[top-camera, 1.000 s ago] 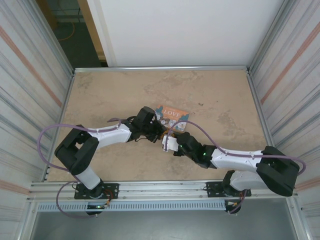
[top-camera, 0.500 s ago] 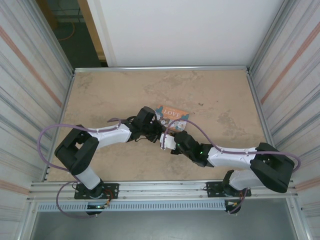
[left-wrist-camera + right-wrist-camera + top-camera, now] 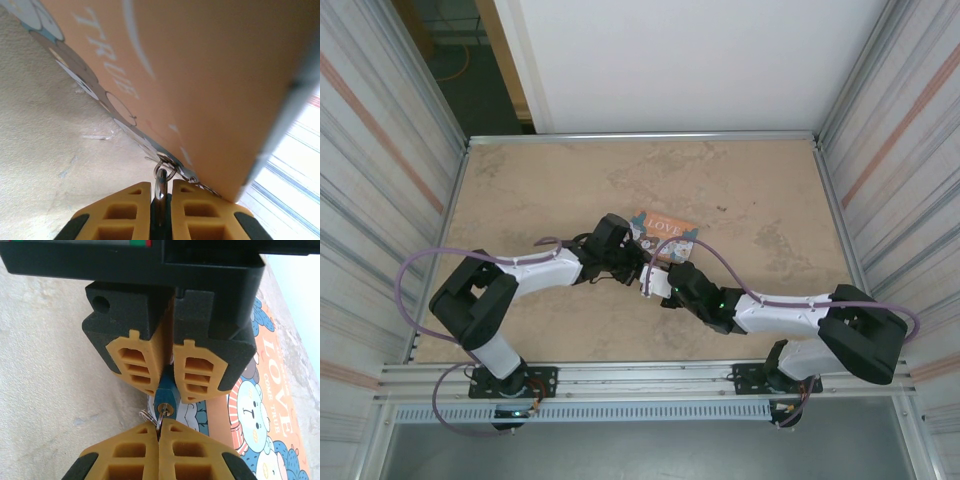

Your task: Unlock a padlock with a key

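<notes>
The tiny blue-teal padlock (image 3: 165, 399) is pinched between the yellow pads of my left gripper (image 3: 167, 390), keyhole facing my right gripper. The silver key (image 3: 161, 420) sits with its tip in the keyhole, and my right gripper (image 3: 159, 427) is shut on it. A thin key ring (image 3: 146, 415) hangs beside the key. In the left wrist view, the silver shackle (image 3: 161, 182) shows between the fingers of the left gripper (image 3: 161, 189). From above, the left gripper (image 3: 636, 262) and right gripper (image 3: 651, 282) meet tip to tip, hiding the padlock.
The orange "LOVE" cat-picture tin (image 3: 666, 235) lies flat on the beige table (image 3: 750, 200), right behind the grippers and under the padlock's far side (image 3: 270, 390). Striped walls (image 3: 890, 130) close in the sides. A purple cable (image 3: 420, 265) loops off the left arm.
The right gripper has crept a little up-left toward the left gripper, closing the gap to the padlock. The left arm has held still.
</notes>
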Controlling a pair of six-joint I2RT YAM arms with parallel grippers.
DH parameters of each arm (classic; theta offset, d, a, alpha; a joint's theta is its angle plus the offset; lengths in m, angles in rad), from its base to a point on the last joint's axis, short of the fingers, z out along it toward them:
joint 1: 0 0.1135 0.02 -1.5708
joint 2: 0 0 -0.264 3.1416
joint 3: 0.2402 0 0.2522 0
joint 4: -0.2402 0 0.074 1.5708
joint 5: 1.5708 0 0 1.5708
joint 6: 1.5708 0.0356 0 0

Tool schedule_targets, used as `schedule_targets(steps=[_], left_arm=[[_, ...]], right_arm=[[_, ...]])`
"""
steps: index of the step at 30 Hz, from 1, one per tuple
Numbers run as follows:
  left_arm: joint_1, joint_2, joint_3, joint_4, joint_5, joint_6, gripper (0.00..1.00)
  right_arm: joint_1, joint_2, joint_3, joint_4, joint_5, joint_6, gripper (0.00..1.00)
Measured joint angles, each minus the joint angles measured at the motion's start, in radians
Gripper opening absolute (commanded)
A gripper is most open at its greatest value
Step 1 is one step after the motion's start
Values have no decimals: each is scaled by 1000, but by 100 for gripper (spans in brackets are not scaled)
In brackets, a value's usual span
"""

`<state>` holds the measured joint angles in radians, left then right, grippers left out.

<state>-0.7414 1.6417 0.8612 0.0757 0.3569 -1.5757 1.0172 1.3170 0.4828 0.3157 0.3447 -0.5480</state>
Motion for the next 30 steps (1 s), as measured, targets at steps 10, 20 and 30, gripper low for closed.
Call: schedule_targets(steps=[10, 20, 30], left_arm=[[0, 0, -11, 12, -8, -20, 0], [1, 0, -26, 10, -12, -38, 0], [-1, 0, -42, 35, -19, -46, 0]], right_arm=[[4, 18, 0, 24, 0, 144, 0], [9, 39, 0, 31, -17, 399, 0], [-18, 39, 0, 25, -72, 485, 0]])
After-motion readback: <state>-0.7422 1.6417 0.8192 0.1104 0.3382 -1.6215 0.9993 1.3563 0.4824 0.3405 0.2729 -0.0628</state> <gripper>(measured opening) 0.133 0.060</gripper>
